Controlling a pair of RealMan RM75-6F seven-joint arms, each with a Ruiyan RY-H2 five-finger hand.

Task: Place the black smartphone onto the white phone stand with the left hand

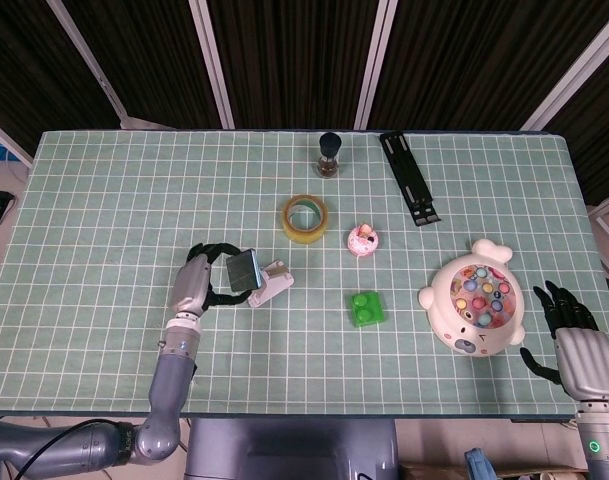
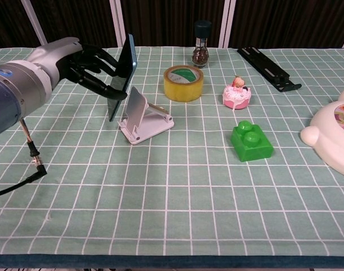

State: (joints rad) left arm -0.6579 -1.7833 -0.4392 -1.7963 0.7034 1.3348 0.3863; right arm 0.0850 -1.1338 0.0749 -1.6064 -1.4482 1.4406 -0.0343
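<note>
The left robot hand (image 2: 84, 65) gripped the flat black smartphone (image 2: 122, 76) by its edges, holding it upright and clear of the surface, just left of the backrest of the white plastic phone stand (image 2: 144, 118). The placing step was under way. Next, the phone likely needed tilting back and lowering onto the stand's ledge. The right robot hand (image 1: 576, 345) lay idle with fingers spread, holding nothing.
</note>
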